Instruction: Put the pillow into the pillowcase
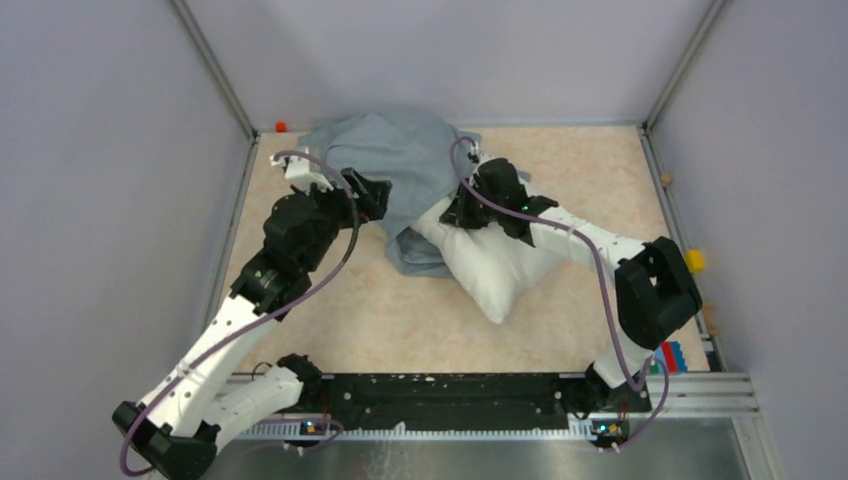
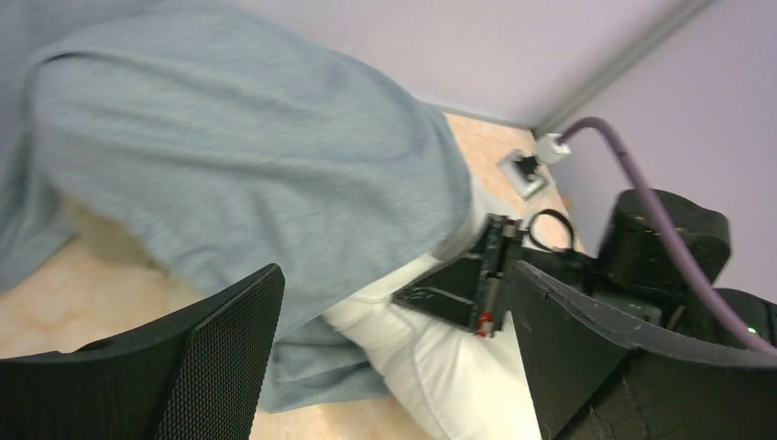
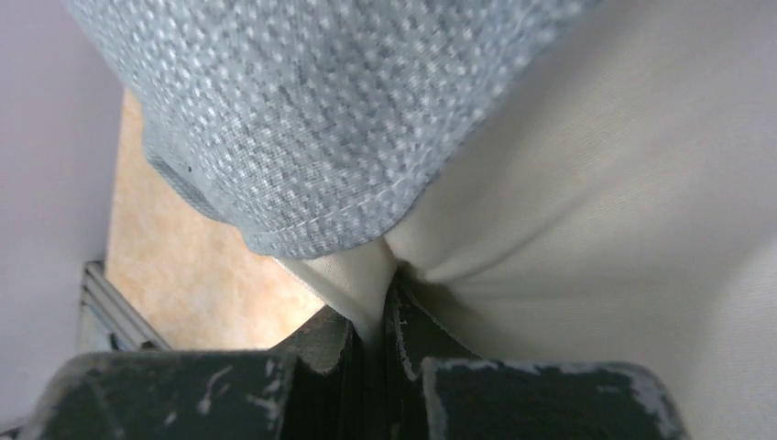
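Note:
The white pillow lies on the table's middle, its far end tucked under the grey-blue pillowcase, which is bunched toward the back wall. My right gripper is shut on a pinch of the pillow's white fabric just below the pillowcase hem. To the left of the case's near edge, my left gripper stands open, holding nothing. In the left wrist view, pillow and pillowcase lie ahead of the wide-apart fingers, with the right gripper beyond.
Grey enclosure walls rise on three sides behind a metal frame. A small red item sits at the back left corner, a yellow one and coloured blocks along the right edge. The arm bases stand on a black rail at the near edge.

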Controlling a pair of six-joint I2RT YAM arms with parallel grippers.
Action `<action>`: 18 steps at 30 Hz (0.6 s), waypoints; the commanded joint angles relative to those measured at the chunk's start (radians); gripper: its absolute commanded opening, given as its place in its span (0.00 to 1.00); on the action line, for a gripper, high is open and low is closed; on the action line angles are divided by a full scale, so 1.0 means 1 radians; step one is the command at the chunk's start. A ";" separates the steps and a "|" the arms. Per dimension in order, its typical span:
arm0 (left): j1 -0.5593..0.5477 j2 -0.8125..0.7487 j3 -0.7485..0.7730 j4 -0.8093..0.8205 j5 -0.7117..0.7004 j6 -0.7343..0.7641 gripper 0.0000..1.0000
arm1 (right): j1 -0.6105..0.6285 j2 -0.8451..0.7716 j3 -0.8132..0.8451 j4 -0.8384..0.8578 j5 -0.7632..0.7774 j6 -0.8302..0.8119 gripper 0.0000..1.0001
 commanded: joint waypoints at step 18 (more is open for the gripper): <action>0.062 0.265 -0.284 0.408 -0.051 -0.048 0.79 | -0.073 -0.024 0.184 -0.009 -0.112 0.093 0.00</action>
